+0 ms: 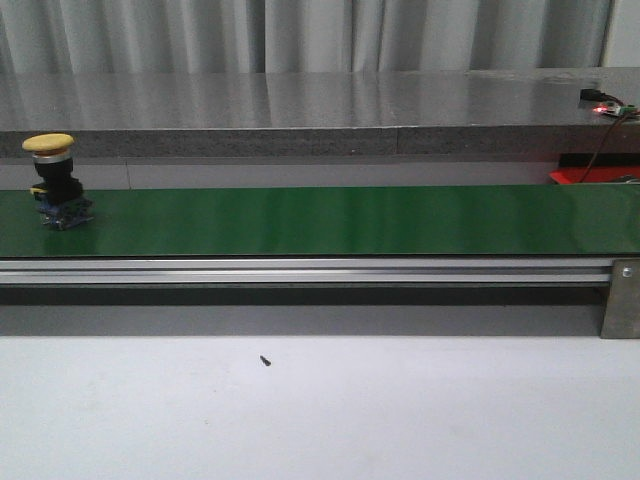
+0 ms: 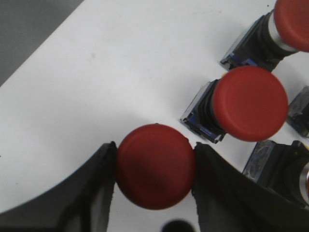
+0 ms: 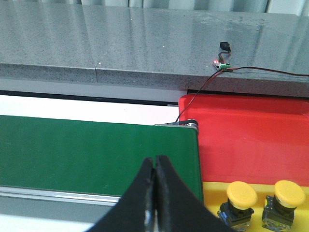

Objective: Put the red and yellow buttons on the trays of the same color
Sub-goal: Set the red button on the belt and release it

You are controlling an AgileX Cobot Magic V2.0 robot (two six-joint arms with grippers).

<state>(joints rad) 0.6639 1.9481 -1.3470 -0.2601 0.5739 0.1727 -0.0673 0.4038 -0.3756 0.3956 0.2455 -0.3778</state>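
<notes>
left wrist view: left gripper (image 2: 155,166) jaws clamped on red button (image 2: 155,166) cap, over white desk (image 2: 96,87) beside other red buttons (image 2: 251,102). right gripper (image 3: 155,193) jaws closed, empty. yellow button (image 1: 55,180) on green belt (image 1: 350,220). your next move likely: let go of red button about where it is.

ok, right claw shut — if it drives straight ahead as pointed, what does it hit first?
Probably the grey ledge: the right claw points nearly level toward it, over the green belt's end beside the red tray. Depth is unclear.
</notes>
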